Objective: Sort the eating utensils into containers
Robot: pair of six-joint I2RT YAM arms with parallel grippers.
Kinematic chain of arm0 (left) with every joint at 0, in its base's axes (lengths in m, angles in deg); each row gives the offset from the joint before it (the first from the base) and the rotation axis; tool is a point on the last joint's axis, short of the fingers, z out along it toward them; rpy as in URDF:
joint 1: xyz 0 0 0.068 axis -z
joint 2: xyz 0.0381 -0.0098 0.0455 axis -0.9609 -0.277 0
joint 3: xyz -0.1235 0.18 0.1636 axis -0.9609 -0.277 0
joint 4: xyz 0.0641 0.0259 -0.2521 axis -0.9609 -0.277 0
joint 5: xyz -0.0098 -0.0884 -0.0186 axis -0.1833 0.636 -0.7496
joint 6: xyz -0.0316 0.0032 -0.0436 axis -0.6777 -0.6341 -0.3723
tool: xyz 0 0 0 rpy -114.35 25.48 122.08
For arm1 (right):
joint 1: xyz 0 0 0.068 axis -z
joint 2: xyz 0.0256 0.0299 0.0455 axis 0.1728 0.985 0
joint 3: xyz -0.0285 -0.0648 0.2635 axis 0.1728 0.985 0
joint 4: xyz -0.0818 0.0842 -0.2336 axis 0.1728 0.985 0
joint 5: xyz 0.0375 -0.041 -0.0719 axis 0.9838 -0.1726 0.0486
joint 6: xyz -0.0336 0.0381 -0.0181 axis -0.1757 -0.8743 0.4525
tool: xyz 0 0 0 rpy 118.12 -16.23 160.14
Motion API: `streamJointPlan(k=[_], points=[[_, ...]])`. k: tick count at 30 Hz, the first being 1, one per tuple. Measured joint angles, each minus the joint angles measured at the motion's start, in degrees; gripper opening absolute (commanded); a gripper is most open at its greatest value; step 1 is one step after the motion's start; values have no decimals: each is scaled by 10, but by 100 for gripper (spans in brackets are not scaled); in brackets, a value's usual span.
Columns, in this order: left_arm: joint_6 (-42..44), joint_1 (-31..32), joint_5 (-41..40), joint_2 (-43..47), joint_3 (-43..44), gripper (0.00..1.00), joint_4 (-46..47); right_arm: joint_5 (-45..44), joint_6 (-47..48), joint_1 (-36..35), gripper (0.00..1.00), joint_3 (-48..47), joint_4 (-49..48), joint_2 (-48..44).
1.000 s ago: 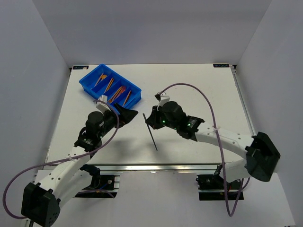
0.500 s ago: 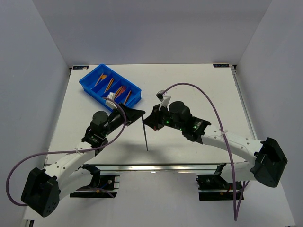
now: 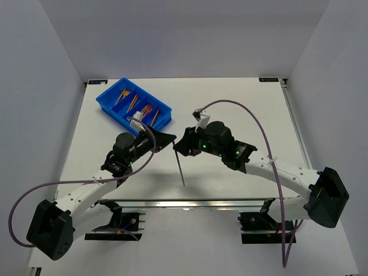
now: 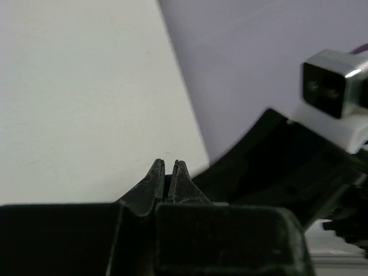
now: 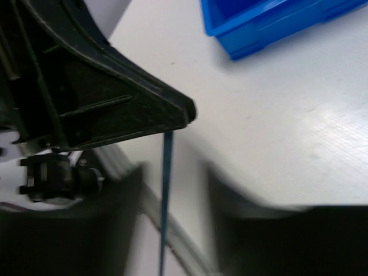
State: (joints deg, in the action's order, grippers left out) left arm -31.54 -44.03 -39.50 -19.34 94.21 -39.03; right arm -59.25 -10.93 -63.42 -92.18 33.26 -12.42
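A thin blue stick hangs over the table's middle, its lower end toward the front edge. My left gripper is shut on the stick's upper end; a sliver of blue stick shows between the closed fingers. My right gripper stands open just right of it, its blurred fingers apart on either side of the stick without touching it. The blue tray lies at the back left, with several orange utensils in its compartments.
One corner of the tray shows at the top of the right wrist view. The two arms meet nose to nose above the table's centre. A metal rail runs along the near table edge.
My left gripper has closed on the stick's upper end. My right gripper, shut on the stick before, has opened and let go. The stick's lower end swung slightly.
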Motion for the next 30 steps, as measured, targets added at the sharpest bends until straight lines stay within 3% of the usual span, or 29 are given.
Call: streamJointPlan(k=[1, 5, 9, 11, 16, 23, 30], points=[[14, 2, -7, 0, 10, 0, -21, -10, -4, 2, 89, -1, 4, 0], [118, 9, -87, -26, 137, 0, -196, -68, -2, 17, 89, -2, 40, -24], [268, 4, -270, -108, 334, 0, -339, -138, -3, 43, 90, 6, 103, -109], [340, -6, -363, -158, 411, 0, -353, -172, -3, 60, 89, 17, 127, -169], [523, -78, -497, -330, 567, 0, -312, -218, 0, 80, 89, 51, 155, -282], [736, -141, -550, -607, 773, 0, -175, -214, 16, 81, 89, 67, 181, -292], [846, -140, -551, -722, 793, 0, -77, -181, 34, 82, 89, 85, 184, -288]])
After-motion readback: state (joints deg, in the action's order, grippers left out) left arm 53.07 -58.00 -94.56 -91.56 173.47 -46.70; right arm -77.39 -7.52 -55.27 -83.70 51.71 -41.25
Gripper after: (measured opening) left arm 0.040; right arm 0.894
